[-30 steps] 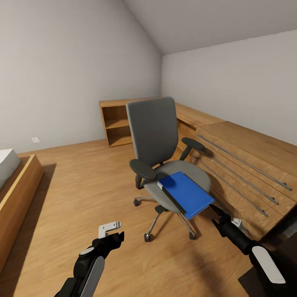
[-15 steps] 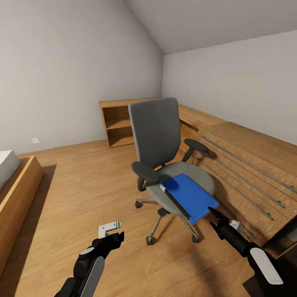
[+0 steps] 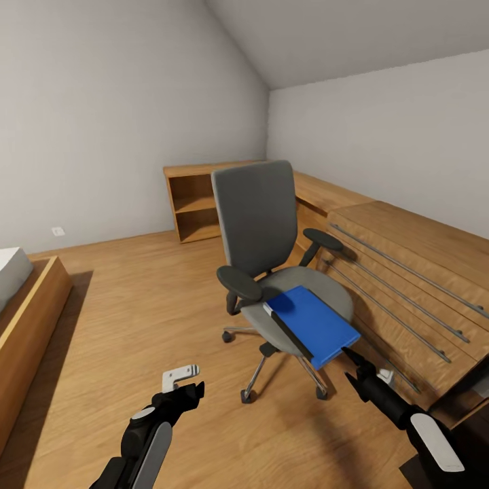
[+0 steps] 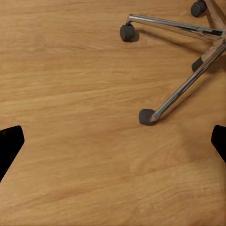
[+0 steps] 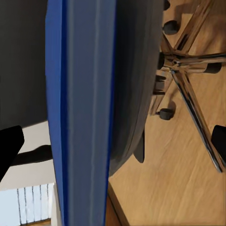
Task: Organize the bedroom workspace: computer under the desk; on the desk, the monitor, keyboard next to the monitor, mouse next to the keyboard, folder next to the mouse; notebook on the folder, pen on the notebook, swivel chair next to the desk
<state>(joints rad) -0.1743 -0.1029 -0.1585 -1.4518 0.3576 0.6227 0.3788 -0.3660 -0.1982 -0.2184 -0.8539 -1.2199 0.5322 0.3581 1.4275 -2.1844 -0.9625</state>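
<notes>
R gripper (image 3: 348,354) lower; blue folder (image 3: 312,323) flat.

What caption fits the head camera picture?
Right claw reaches for the blue folder on the swivel chair.

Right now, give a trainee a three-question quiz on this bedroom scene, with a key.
1. True or false: the folder lies on the swivel chair seat.
2. Which gripper is nearer the folder: A) left gripper, B) right gripper?
3. Fill in: in the right wrist view the open fingers frame the folder's blue ____.

Key: 1 true; 2 B; 3 edge.
</notes>
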